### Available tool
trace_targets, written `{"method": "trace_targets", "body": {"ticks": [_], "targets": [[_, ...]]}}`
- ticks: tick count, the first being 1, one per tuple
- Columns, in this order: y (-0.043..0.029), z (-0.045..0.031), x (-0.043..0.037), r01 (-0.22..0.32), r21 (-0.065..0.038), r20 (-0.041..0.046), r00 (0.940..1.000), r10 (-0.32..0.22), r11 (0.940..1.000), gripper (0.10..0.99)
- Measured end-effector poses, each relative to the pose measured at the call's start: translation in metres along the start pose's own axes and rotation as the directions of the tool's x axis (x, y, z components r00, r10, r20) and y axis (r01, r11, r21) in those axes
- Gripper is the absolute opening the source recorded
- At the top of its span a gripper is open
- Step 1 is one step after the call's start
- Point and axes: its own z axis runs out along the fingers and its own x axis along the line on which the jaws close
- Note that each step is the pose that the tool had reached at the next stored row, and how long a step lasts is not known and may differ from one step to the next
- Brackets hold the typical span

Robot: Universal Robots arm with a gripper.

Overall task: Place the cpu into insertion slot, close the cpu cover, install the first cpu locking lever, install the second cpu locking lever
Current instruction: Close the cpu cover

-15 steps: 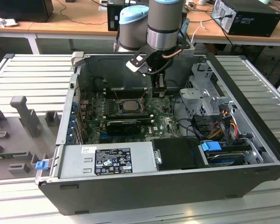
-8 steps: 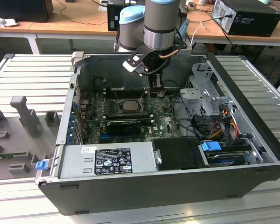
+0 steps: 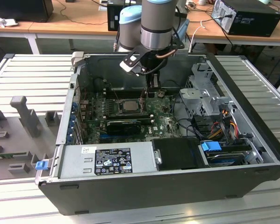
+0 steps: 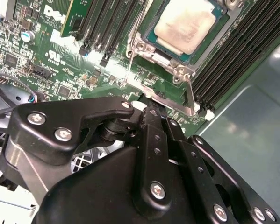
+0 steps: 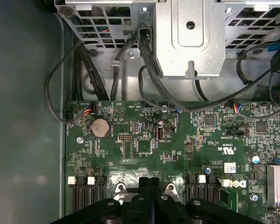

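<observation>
In the exterior view the gripper (image 3: pixel 151 93) is hanging at the chip's (image 3: pixel 129 106) 2 o'clock, its fingers drawn together with nothing visibly between them. In the second wrist view the chip is sitting under its metal frame (image 4: pixel 161 57), and the tips are hovering by a thin lever (image 4: pixel 190 95) at the frame's edge. A springy lever may be slipping off the tips and snapping up, or the tips scraping the green board (image 4: pixel 107 60).

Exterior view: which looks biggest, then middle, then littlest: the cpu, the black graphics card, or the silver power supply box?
1. silver power supply box, helped by being nearer the camera.
2. black graphics card.
3. cpu, smallest.
</observation>
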Motion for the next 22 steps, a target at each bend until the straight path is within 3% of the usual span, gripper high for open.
{"method": "trace_targets", "body": {"ticks": [22], "targets": [[-0.0188,-0.0001,-0.0001,0.000,0.000,-0.0003,1.0000,0.000,1.0000,0.106]]}}
